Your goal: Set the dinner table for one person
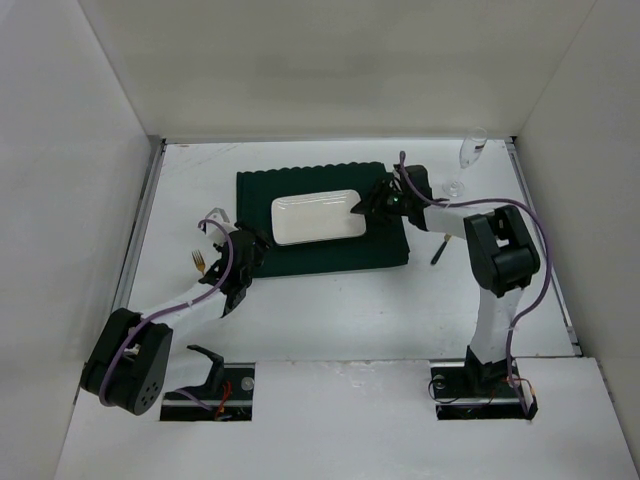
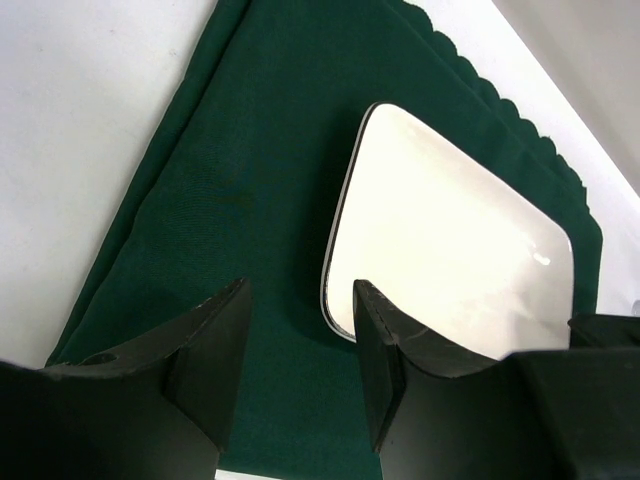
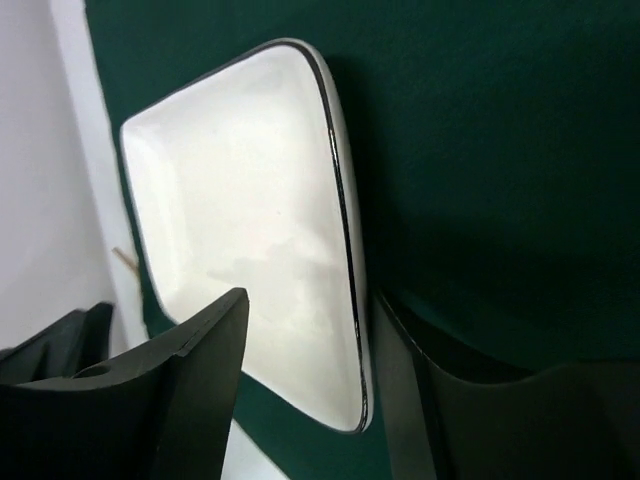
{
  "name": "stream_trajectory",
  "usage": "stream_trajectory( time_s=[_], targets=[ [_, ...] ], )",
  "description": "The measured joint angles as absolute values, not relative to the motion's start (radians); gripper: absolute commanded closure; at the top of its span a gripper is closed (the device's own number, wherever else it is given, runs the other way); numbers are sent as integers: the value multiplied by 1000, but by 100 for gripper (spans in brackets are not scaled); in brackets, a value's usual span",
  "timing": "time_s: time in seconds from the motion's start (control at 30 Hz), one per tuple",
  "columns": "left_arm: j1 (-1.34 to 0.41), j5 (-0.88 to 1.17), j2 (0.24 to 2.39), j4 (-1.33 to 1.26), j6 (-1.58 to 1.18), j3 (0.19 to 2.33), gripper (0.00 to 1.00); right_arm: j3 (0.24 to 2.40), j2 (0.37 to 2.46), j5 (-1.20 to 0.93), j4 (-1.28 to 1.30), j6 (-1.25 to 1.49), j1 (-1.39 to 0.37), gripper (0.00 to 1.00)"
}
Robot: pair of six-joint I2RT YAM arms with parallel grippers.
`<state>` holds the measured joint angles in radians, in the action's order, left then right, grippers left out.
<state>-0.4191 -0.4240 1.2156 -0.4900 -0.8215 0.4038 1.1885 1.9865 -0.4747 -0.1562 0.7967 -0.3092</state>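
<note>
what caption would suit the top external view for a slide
Left gripper and right gripper flank a white plate on a green placemat; fork left, wine glass far right.

- The bench (image 1: 330, 310) is a large, flat, matte white top. It lies level and is by far the biggest thing in the overhead view.
- Thin metal edge strips (image 1: 140, 225) run along its left and right sides, from the near end to the far end.
- White walls (image 1: 330, 70) box it in on the left, far and right sides.
</note>
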Motion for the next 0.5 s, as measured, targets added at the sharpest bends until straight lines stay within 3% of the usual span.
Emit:
stream_trajectory(
  time_s=[0.27,0.5],
  targets=[
    [-417,-423,1216,-509,-821,397,57,1205,1920,-270,-8,689,-319,39],
    [-423,-422,1216,-548,-805,387,58,1178,1706,-64,120,606,-325,40]
  ],
)
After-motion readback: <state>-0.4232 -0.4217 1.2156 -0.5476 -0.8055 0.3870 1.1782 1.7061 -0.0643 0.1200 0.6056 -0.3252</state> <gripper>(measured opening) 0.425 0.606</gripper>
